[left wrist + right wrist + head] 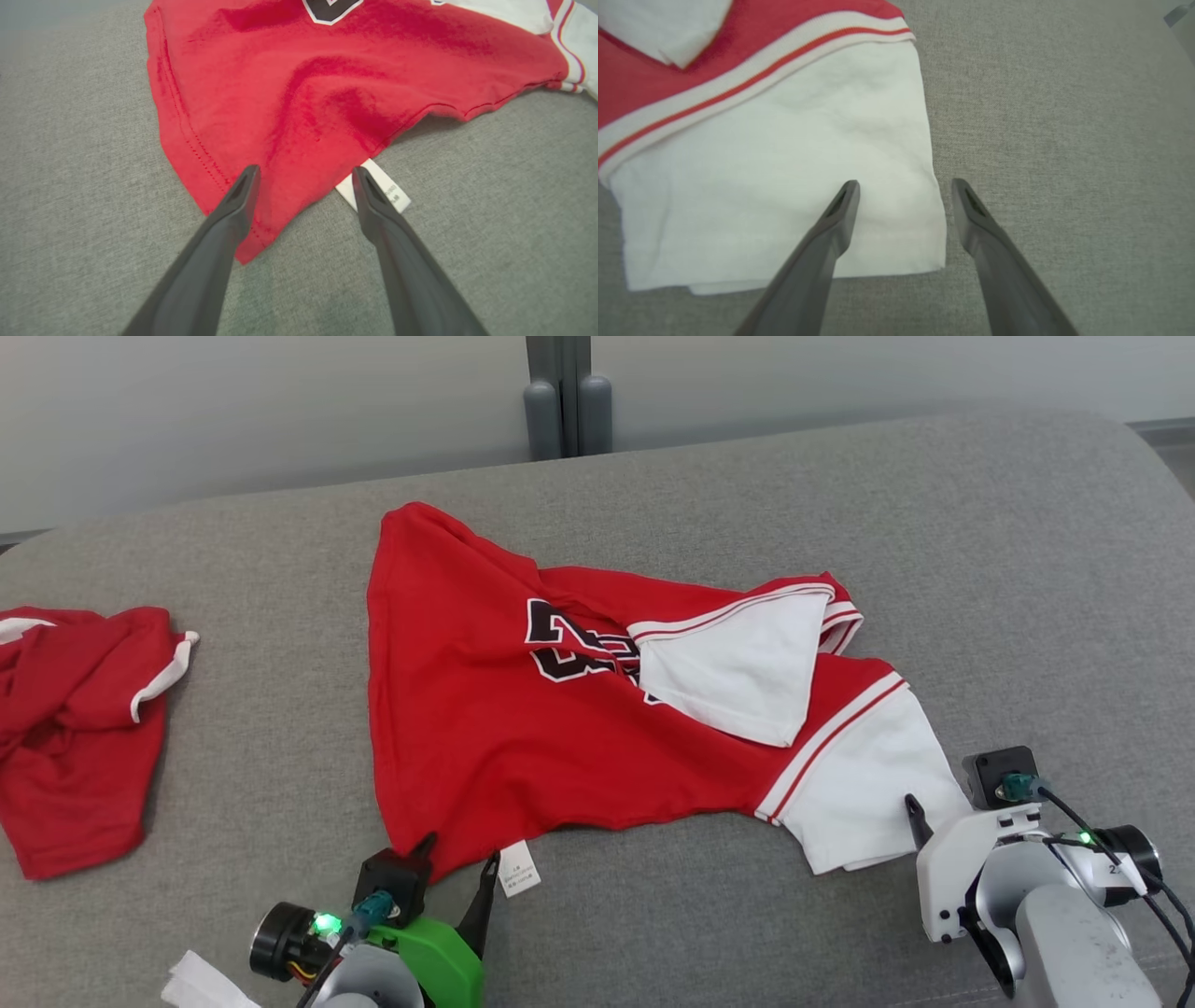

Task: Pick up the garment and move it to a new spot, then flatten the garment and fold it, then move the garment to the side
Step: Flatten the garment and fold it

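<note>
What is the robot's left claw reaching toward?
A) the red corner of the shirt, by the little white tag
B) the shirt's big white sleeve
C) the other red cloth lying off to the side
A: in the left wrist view the left claw stands open with its two fingers on either side of a red corner of the shirt, and the white tag pokes out right beside one finger.

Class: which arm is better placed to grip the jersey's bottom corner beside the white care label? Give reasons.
Left. The left gripper stands open astride that red corner of the jersey; the right gripper hovers at the white sleeve.
</note>
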{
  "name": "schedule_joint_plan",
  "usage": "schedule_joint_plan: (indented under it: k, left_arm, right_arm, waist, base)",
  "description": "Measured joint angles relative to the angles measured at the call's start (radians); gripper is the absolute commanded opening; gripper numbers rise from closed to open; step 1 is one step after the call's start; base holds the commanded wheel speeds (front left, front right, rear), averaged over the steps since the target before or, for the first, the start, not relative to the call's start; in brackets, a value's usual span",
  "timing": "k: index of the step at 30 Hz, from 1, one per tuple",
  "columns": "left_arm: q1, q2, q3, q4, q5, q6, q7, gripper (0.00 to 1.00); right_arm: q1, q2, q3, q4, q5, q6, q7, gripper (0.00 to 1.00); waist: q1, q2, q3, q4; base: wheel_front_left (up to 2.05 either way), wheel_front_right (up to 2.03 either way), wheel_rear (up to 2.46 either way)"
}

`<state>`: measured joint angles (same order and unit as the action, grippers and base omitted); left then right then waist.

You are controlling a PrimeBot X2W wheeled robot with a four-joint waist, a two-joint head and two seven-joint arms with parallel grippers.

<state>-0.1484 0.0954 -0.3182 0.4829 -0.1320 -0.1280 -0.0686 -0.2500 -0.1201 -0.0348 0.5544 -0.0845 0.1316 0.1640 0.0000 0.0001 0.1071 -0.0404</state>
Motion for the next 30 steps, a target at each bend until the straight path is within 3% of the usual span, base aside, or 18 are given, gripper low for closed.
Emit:
schedule_joint_plan:
  k: [23,24,25,26,27,30]
  left_arm:
    - [0.000,0.061,-0.017,0.002,-0.033,0.035,0.080,0.98]
    - [-0.001,0.062,-0.017,0.002,-0.034,0.035,0.086,0.76]
    - [-0.002,0.062,-0.016,0.002,-0.036,0.036,0.090,0.45]
    - [-0.002,0.063,-0.016,0.003,-0.040,0.036,0.095,0.22]
    - [-0.003,0.063,-0.015,0.006,-0.045,0.036,0.098,0.00]
    - [-0.005,0.068,-0.010,0.013,-0.059,0.035,0.106,0.00]
  right_arm:
    - [0.014,-0.029,0.077,-0.065,0.096,-0.002,0.126,1.00]
    - [0.013,-0.029,0.083,-0.069,0.102,-0.002,0.137,1.00]
    - [0.013,-0.029,0.089,-0.069,0.108,-0.002,0.144,1.00]
    - [0.012,-0.030,0.100,-0.068,0.120,-0.005,0.156,0.34]
    - [0.009,-0.030,0.110,-0.067,0.142,-0.006,0.164,0.00]
    - [0.007,-0.021,0.127,-0.069,0.218,-0.003,0.173,0.00]
  waist:
    - [0.0000,0.0000,0.066,-0.019]
    - [0.0000,0.0000,0.068,-0.019]
    - [0.0000,0.0000,0.069,-0.020]
    - [0.0000,0.0000,0.070,-0.020]
    - [0.0000,0.0000,0.069,-0.021]
    - [0.0000,0.0000,0.064,-0.024]
  base:
    - [0.00,0.00,0.00]
    - [0.00,0.00,0.00]
    - [0.00,0.00,0.00]
    - [0.00,0.00,0.00]
    - [0.00,0.00,0.00]
    - [0.00,0.00,0.00]
